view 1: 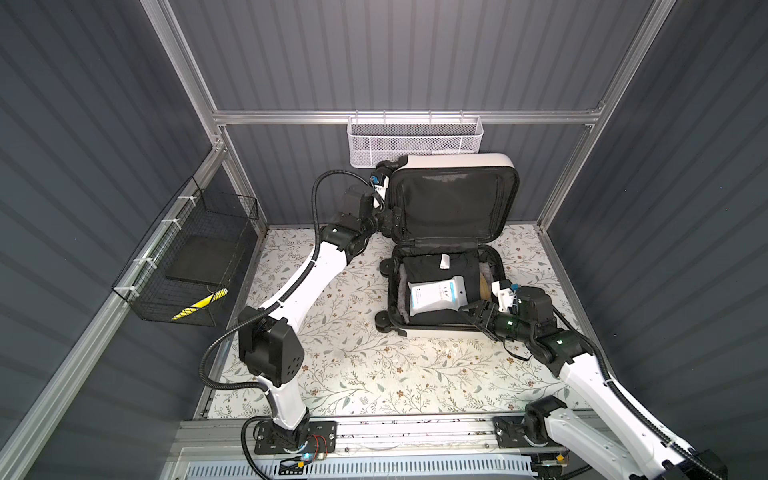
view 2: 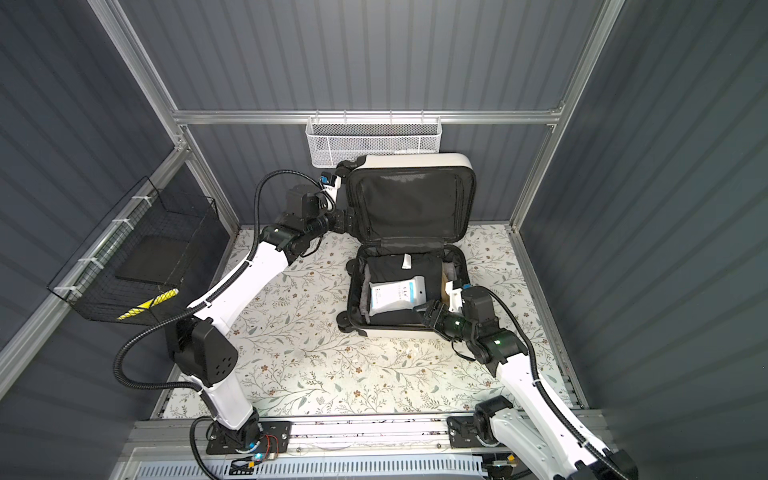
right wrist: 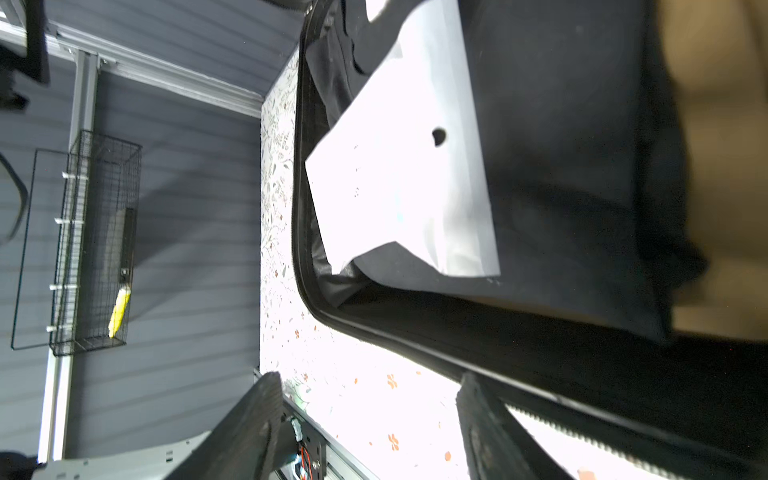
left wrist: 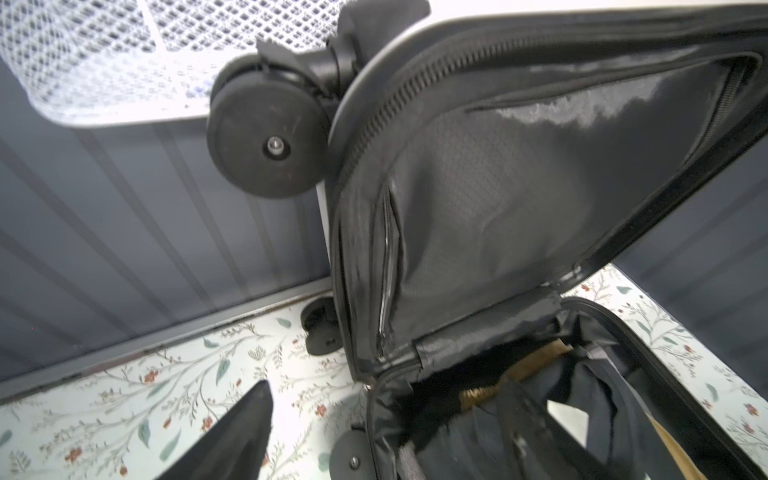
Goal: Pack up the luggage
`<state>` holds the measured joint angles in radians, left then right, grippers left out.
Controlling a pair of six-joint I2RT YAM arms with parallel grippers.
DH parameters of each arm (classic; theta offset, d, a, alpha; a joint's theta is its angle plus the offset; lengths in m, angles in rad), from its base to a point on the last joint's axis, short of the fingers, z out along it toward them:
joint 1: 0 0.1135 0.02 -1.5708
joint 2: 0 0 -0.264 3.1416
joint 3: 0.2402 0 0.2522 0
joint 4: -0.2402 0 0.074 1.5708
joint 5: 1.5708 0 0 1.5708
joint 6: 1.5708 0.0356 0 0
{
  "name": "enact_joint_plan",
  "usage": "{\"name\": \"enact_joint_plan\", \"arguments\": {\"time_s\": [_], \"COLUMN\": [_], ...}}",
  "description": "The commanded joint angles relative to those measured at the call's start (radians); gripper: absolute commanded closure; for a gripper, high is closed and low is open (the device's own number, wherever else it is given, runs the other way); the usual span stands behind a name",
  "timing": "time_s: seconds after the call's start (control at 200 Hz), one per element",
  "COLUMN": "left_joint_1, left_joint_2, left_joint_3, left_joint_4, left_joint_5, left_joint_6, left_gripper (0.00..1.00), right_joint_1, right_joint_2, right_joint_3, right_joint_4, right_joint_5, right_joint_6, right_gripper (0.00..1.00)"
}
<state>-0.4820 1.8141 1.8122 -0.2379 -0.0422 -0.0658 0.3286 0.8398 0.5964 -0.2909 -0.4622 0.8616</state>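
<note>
Right claw [view 1: 473, 312]: its 2 fingers [right wrist: 249, 424] stand apart with nothing between them, at the near right corner of the luggage [view 1: 457, 159], close to a white packet [view 1: 434, 296] lying on black clothing [view 1: 428, 266] inside. Left claw [view 1: 388, 218]: at the left edge of the raised lid; it is open and does not grip it yet. The luggage lies open at the back of the floral worktop [view 1: 353, 365], under a white mesh basket [view 1: 415, 143].
</note>
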Motion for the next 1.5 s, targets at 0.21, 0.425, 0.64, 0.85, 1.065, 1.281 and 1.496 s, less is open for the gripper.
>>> {"name": "enact_joint_plan", "arguments": {"time_s": [0.21,0.425,0.64,0.85,1.065,1.281,1.496], "left_joint_1": [0.024,0.033,0.033,0.035,0.036,0.036,0.036], "left_joint_2": [0.097,0.148,0.182,0.205,0.214,0.174,0.061], "left_joint_3": [0.165,0.23,0.259,0.279,0.291,0.246,0.108], "left_joint_4": [0.111,0.135,0.156,0.176,0.19,0.212,0.253], "left_joint_5": [0.016,0.067,0.085,0.102,0.128,0.151,0.17], "left_joint_6": [0.035,0.025,0.014,0.01,0.008,-0.003,-0.028], "left_gripper": [0.24,0.31,0.46,0.61,0.86,1.0,1.0], "right_joint_1": [0.065,0.088,0.089,0.089,0.089,0.089,0.089], "right_joint_2": [-0.11,-0.205,-0.235,-0.221,-0.169,-0.128,-0.078], "right_joint_3": [-0.097,-0.193,-0.261,-0.29,-0.3,-0.3,-0.291], "right_joint_4": [-0.024,-0.043,-0.035,-0.015,0.029,0.062,0.095], "right_joint_5": [-0.025,-0.016,-0.012,0.015,0.028,0.046,0.055], "right_joint_6": [0.047,0.067,0.07,0.056,0.046,0.041,0.028], "right_gripper": [0.22,0.2,0.2,0.2,0.2,0.2,0.19]}}
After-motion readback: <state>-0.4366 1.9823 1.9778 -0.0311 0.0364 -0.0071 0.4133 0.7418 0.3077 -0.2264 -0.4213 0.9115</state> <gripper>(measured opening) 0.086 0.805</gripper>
